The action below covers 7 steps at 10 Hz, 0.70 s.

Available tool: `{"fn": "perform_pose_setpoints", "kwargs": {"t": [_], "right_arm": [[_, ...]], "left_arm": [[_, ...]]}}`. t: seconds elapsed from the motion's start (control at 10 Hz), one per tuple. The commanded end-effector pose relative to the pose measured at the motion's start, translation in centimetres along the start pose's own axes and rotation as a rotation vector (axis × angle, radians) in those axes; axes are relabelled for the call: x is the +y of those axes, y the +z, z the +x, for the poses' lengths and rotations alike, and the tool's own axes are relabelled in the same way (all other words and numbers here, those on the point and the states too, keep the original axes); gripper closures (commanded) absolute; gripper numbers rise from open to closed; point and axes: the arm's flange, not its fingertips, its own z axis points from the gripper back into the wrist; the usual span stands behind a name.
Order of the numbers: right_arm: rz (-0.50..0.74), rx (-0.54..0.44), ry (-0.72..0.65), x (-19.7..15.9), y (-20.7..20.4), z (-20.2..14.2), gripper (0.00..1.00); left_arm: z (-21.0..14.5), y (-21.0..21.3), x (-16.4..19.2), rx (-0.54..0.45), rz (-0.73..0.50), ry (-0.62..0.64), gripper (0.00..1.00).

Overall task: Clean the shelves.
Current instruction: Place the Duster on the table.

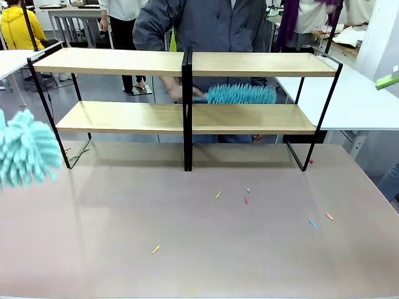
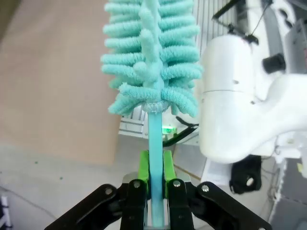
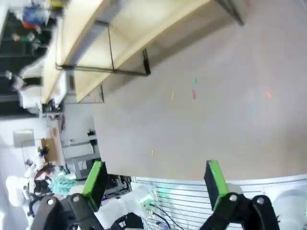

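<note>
Shelves (image 1: 249, 64) stand across the bench's (image 1: 199, 249) far side; a person's blurred hand (image 1: 177, 90), seemingly holding a duster (image 1: 240, 94), reaches between tiers. Left tool (image 2: 154, 167) clamps a teal brush (image 2: 151, 62); right tool (image 3: 156, 179) gapes wide.

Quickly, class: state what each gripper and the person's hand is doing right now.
Left gripper: closed on the teal duster handle.
Right gripper: open, holding nothing.
Person's hand: blurred, holding a second duster over the shelves' lower board.

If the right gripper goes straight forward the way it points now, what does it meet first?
Probably the beige tabletop. The open right gripper holds nothing and looks down onto bare surface. The wooden two-tier shelves lie farther on, towards the picture's top left. Depth is uncertain.
</note>
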Motion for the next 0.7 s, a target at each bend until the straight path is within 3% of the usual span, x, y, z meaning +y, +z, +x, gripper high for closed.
{"fn": "perform_pose_setpoints", "kwargs": {"t": [0.0, 0.1, 0.2, 0.3, 0.5, 0.6], "right_arm": [[0.004, 0.136, 0.191, 2.6, -1.4, -1.8, 0.0], [0.056, 0.263, 0.153, 2.6, -3.2, -0.3, 0.0], [0.175, 0.443, 0.058, 0.3, -5.2, 2.0, 0.0], [0.256, 0.555, -0.027, -2.5, -7.3, 3.8, 0.0], [0.373, 0.714, -0.157, -9.1, -13.2, 5.3, 0.0], [0.334, 0.809, -0.244, -13.3, -15.9, 5.3, 0.0]], "left_arm": [[0.4, -0.5, 0.3, 0.026, -0.004, -0.033, 0.87], [1.2, -1.6, 1.1, 0.077, 0.063, -0.12, 0.87], [1.5, -3.3, 4.0, 0.166, 0.117, -0.146, 0.87], [1.7, -5.2, 7.0, 0.245, 0.174, -0.229, 0.87], [2.6, -9.5, 12.3, 0.271, 0.282, -0.178, 0.87], [2.8, -10.6, 13.8, 0.209, 0.318, -0.135, 0.87]]}}
